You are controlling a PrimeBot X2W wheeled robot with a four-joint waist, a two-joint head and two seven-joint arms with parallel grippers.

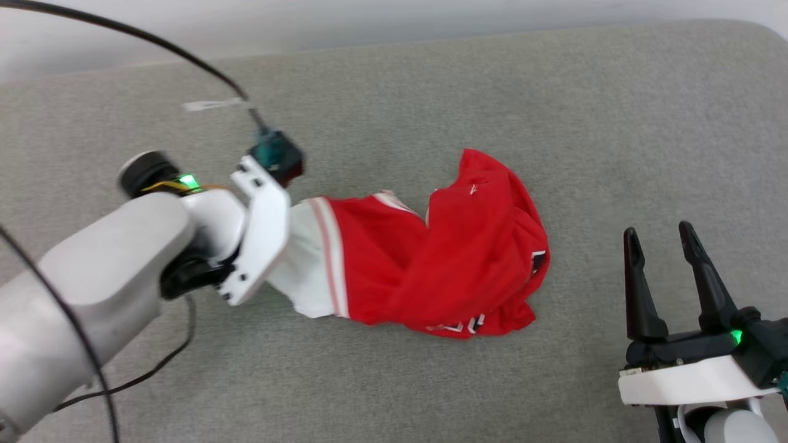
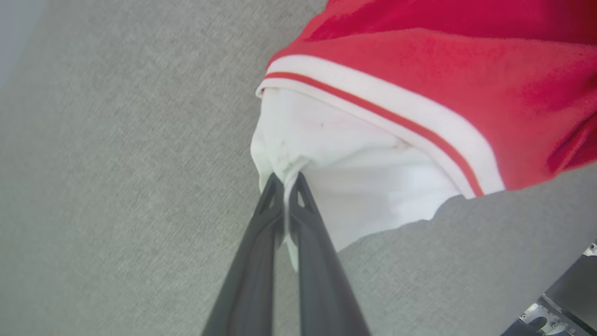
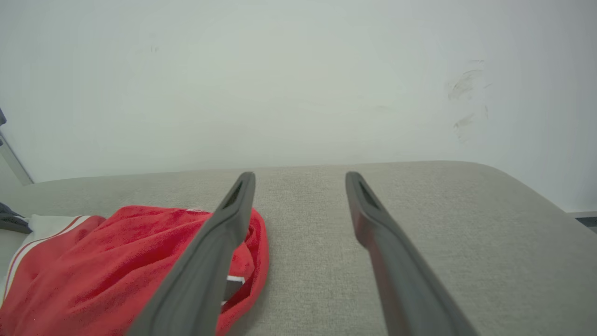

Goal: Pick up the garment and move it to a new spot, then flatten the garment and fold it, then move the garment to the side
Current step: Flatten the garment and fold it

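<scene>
1. Head view: the garment [image 1: 443,258], a red-and-white T-shirt, lies crumpled at the middle of a grey cushioned surface [image 1: 554,92].
2. Left wrist view: the left gripper [image 2: 285,179] has its jaws pinched tight on a fold of the white sleeve [image 2: 354,186] at the shirt's left end.
3. Head view: the right gripper [image 1: 659,237] sits at the near right, jaws spread wide and holding nothing, just clear of the shirt's right edge.

Soft cloth garment [image 1: 443,258], matt woven grey surface [image 1: 554,111]
</scene>
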